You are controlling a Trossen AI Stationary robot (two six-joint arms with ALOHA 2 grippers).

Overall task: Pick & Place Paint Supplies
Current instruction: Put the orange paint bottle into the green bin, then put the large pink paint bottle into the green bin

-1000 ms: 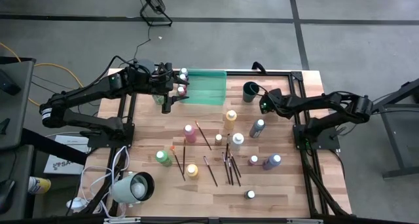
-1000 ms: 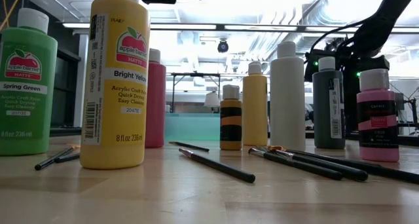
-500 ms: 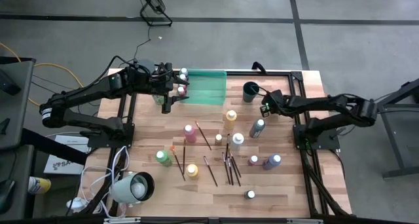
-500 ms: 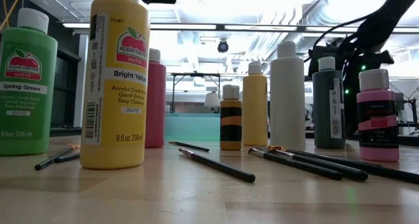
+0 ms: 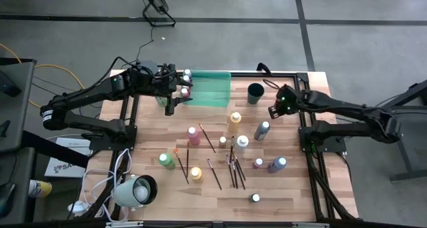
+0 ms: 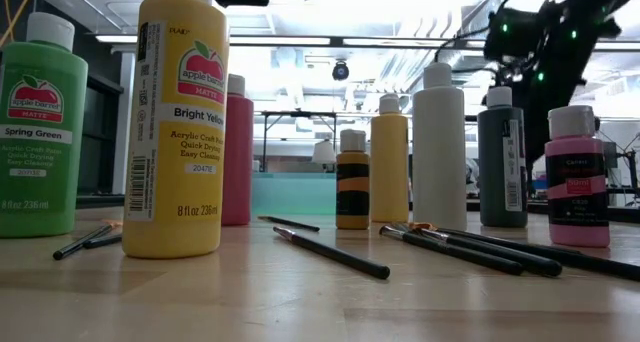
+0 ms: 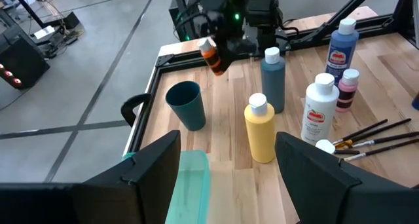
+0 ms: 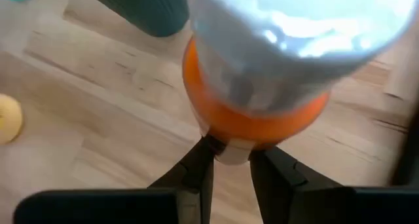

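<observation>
Right gripper [image 8: 230,160] clamped on a small orange paint bottle [image 8: 255,112] — body pinched between two dark, flat fingers, glossy white cap at the free end, lifted clear of the pale wood-grain table [image 5: 287,181]. Seen from the left wrist as a small orange bottle with a white cap, tilted, hanging in the dark gripper above the table's far edge, just beyond the dark round cup [image 7: 185,105]. From above, gripper near the table's right rim, beside that cup.

Left gripper [image 5: 169,103] parked at the left end of the translucent green tray [image 5: 212,88], fingers spread wide, nothing between them; several small bottles just beside it at the tray's corner.

Spread over the slatted butcher-block top: upright plastic bottles — a yellow one [image 7: 260,129], a grey one [image 7: 272,78], a white one [image 7: 319,109], a blue one [image 7: 341,48], all smooth cylinders with white screw caps. Thin dark-handled brushes [image 5: 233,169] lying loosely together in the middle. Low down, a big matte yellow bottle [image 6: 180,122] and a green one [image 6: 40,127] close up.
</observation>
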